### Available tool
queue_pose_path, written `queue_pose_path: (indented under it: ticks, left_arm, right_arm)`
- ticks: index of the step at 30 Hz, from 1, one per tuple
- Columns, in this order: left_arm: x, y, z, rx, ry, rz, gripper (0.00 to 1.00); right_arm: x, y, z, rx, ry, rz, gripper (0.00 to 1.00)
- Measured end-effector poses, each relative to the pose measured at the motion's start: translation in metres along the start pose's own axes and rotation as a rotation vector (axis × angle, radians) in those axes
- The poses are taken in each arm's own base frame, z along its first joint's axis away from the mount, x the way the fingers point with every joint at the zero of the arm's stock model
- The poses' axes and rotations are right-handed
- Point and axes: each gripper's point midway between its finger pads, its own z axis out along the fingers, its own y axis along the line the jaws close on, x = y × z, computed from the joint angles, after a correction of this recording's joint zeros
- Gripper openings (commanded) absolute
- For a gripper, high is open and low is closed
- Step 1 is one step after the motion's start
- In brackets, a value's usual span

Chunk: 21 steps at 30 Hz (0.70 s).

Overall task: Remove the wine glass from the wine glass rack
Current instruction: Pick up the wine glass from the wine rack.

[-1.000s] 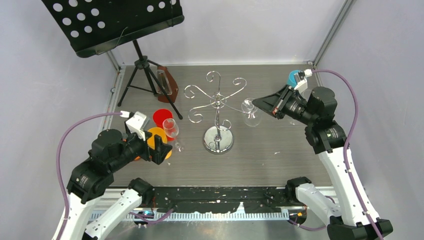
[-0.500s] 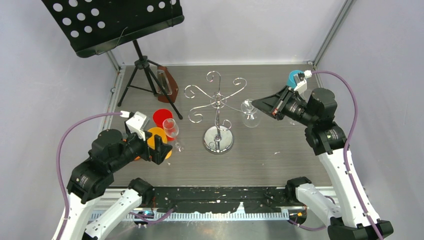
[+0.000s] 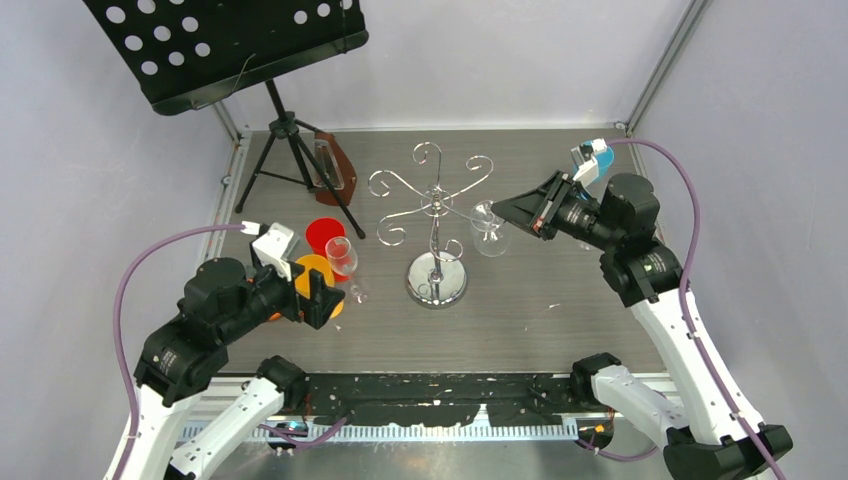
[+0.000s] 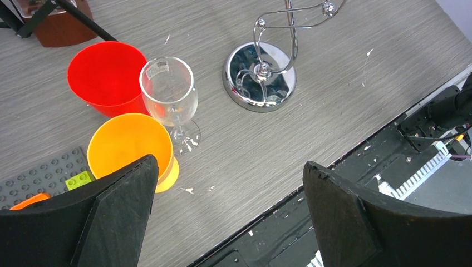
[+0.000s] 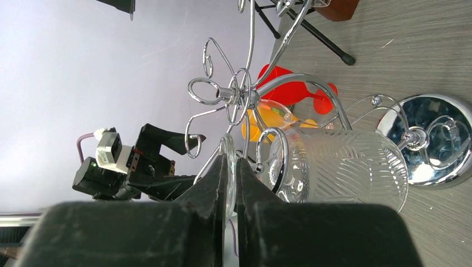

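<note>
The chrome wine glass rack (image 3: pixel 437 203) stands mid-table on its round mirror base (image 4: pixel 260 78). A clear patterned wine glass (image 3: pixel 487 228) hangs foot-up at the rack's right arm, its bowl (image 5: pixel 340 168) large in the right wrist view. A curled chrome arm end (image 5: pixel 277 146) wraps by its stem. My right gripper (image 3: pixel 500 209) is shut on the glass's thin foot disc (image 5: pixel 227 149). My left gripper (image 4: pixel 228 167) is open and holds nothing; it hovers high at the front left beside the orange cup (image 4: pixel 129 143).
A second wine glass (image 3: pixel 342 257) stands upright next to a red cup (image 3: pixel 324 233) and the orange cup (image 3: pixel 316 273). A black tripod music stand (image 3: pixel 290 130) and a brown holder (image 3: pixel 336 166) stand at the back left. A grey brick plate (image 4: pixel 47 171) lies front left.
My right gripper has carried the held wine glass a little left, closer to the rack's post. The left arm has not moved.
</note>
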Motion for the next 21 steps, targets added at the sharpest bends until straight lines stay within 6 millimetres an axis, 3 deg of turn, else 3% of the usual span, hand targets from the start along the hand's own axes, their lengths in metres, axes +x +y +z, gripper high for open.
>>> queue_pose_path:
  ticks: [21]
  left_arm:
    - [0.001,0.001,0.002,-0.002,0.008,0.003,0.99]
  right_arm:
    - [-0.017,-0.007,0.029,0.039,-0.024,0.025,0.06]
